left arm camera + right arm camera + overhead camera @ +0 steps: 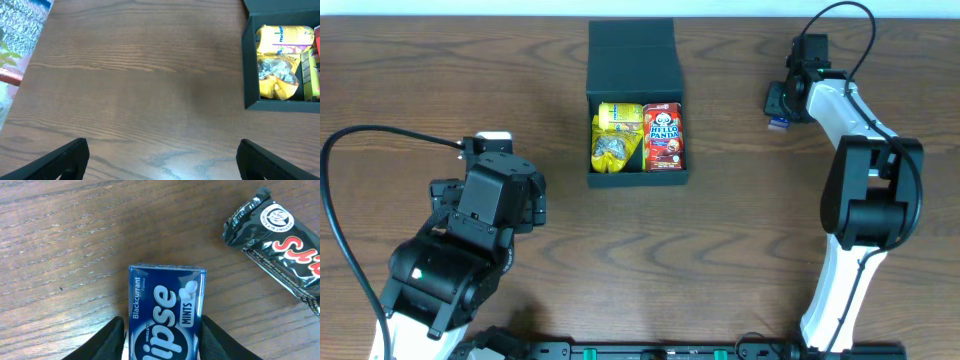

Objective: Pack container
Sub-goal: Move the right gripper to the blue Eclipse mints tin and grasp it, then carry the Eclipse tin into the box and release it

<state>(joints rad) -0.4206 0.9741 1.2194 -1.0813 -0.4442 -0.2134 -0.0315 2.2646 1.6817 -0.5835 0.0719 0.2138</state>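
The dark teal-black container (637, 181) stands open at the table's middle back, its flap lid lying flat behind it. It holds yellow snack packets (616, 137) and a red Hello Panda box (664, 136). It also shows in the left wrist view (250, 65) at the right edge. My right gripper (162, 342) is shut on a blue Eclipse mints box (167, 305) against the table, far right of the container. A black snack bar (280, 242) lies just beside it. My left gripper (162, 160) is open and empty over bare wood, left of the container.
The wooden table (720, 260) spreads around the container. My right arm (865, 190) stands at the right side and my left arm (470, 240) at the front left. The table's left edge (37, 45) shows in the left wrist view.
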